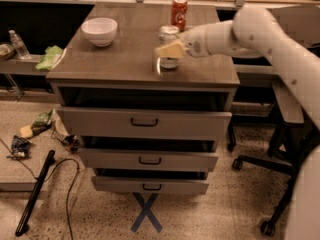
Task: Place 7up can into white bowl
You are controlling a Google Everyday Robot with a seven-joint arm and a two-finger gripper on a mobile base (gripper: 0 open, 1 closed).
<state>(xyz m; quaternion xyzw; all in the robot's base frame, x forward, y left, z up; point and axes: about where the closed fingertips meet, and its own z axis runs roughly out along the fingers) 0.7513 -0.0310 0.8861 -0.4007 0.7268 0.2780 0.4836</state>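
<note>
The 7up can (169,34), silvery with a silver top, stands upright on the wooden cabinet top (125,59), right of the middle. My gripper (170,49) reaches in from the right on the white arm (235,34) and sits right against the front of the can, covering its middle. The can's base shows below the gripper, on the surface. The white bowl (99,31) stands empty at the back left of the cabinet top, well apart from the can and the gripper.
A red cola can (179,12) stands just behind the 7up can. The cabinet has three drawers (145,123), slightly pulled out. A plastic bottle (19,45) and a green cloth (49,58) lie on a shelf at left. A chair base (270,169) is at right.
</note>
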